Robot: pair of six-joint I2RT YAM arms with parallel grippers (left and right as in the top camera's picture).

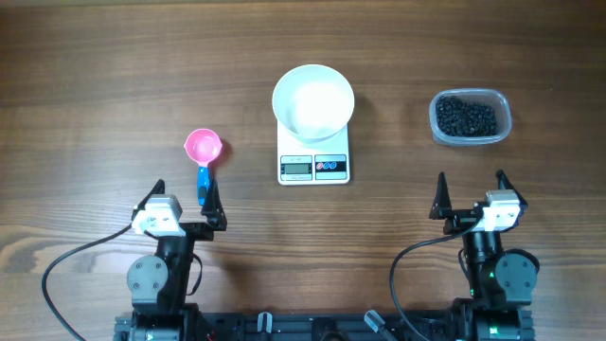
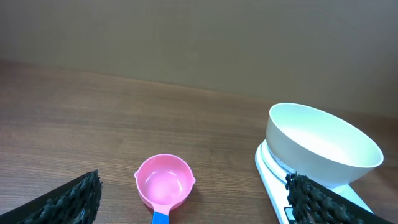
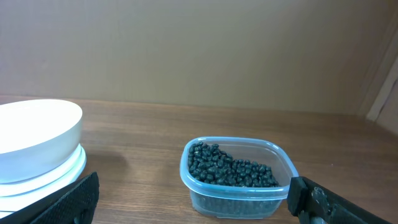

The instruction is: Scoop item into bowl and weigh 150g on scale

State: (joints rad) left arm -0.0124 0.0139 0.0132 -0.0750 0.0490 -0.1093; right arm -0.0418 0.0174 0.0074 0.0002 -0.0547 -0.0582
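Overhead: dark wood-grain bench (image 1: 95, 76). The white bowl (image 1: 313, 101) sits on the scale (image 1: 313, 169) at centre, farther out than the arms. A pink scoop (image 1: 203, 149) with a blue handle lies left of the scale, apart from it. A clear tub (image 1: 471, 117) holding the black beans (image 1: 465, 116) stands well to the right. The left claw (image 1: 186, 189) and right claw (image 1: 471, 182) are both spread wide at the near side, pinching nothing. Left wrist: the scoop is empty; the bowl on the scale at right is empty; a plain beige wall (image 2: 199, 37) stands behind the bench. Right wrist: the tub of beans is ahead and the bowl is at left, with beige wall behind.
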